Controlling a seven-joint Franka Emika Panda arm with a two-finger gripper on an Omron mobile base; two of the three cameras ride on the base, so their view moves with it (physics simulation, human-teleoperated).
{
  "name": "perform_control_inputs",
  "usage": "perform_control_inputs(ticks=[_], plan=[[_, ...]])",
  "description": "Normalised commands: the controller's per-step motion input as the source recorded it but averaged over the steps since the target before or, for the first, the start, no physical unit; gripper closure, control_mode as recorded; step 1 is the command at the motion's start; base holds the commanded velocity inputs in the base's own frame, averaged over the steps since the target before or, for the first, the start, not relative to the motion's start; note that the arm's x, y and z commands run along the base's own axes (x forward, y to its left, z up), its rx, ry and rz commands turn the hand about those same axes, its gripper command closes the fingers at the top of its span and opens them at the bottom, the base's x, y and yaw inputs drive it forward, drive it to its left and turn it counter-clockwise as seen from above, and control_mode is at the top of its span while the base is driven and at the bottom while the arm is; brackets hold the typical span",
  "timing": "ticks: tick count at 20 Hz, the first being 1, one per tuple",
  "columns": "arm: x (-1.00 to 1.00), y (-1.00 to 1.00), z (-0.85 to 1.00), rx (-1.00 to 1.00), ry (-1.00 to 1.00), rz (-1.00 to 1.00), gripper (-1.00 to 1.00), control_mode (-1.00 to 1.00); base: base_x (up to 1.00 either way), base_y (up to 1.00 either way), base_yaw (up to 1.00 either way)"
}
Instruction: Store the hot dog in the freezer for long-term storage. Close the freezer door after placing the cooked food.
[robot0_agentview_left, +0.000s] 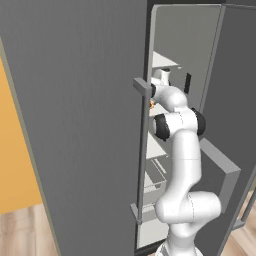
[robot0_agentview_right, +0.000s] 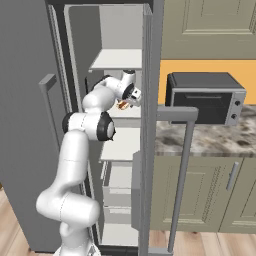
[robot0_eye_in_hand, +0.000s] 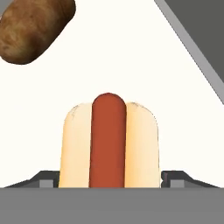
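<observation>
The hot dog (robot0_eye_in_hand: 108, 144), a tan bun with a red-orange sausage, sits between my fingertips just above a white shelf (robot0_eye_in_hand: 131, 52). My gripper (robot0_eye_in_hand: 109, 179) is shut on the hot dog. From the right base view, the gripper (robot0_agentview_right: 131, 97) reaches into the open freezer (robot0_agentview_right: 82, 45) at mid-height, with the hot dog (robot0_agentview_right: 122, 104) under it. The freezer door (robot0_agentview_right: 152, 150) stands swung open at the compartment's right, edge-on, and its long bar handle (robot0_agentview_right: 185, 175) faces right. In the left base view, a bit of the hot dog (robot0_agentview_left: 151, 104) peeks out beside my wrist.
A brown potato (robot0_eye_in_hand: 35, 28) lies on the same shelf beyond the hot dog. White drawers (robot0_agentview_right: 120, 187) fill the lower freezer. The other grey door (robot0_agentview_left: 75, 125) is shut on the left. A countertop oven (robot0_agentview_right: 205, 97) stands on the stone counter (robot0_agentview_right: 210, 142) to the right.
</observation>
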Motion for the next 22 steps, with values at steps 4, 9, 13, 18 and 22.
perform_control_inputs(ticks=[4, 9, 13, 18, 22], plan=[[0.0, 0.0, 0.0, 0.0, -0.02, 0.0, -1.0, -1.0, 0.0, 0.0, 0.0], [0.0, 0.0, 0.0, 0.0, -0.03, 0.0, -1.0, -1.0, 0.0, 0.0, 0.0], [-0.21, 0.0, 0.0, 0.0, -0.06, 0.0, -1.0, -1.0, 0.0, 0.0, 0.0], [-0.33, 0.0, 0.0, 0.0, -0.08, 0.0, -1.0, -1.0, 0.0, 0.0, 0.0], [-0.42, 0.0, 0.0, 0.0, -0.11, 0.0, -1.0, -1.0, 0.0, 0.0, 0.0]])
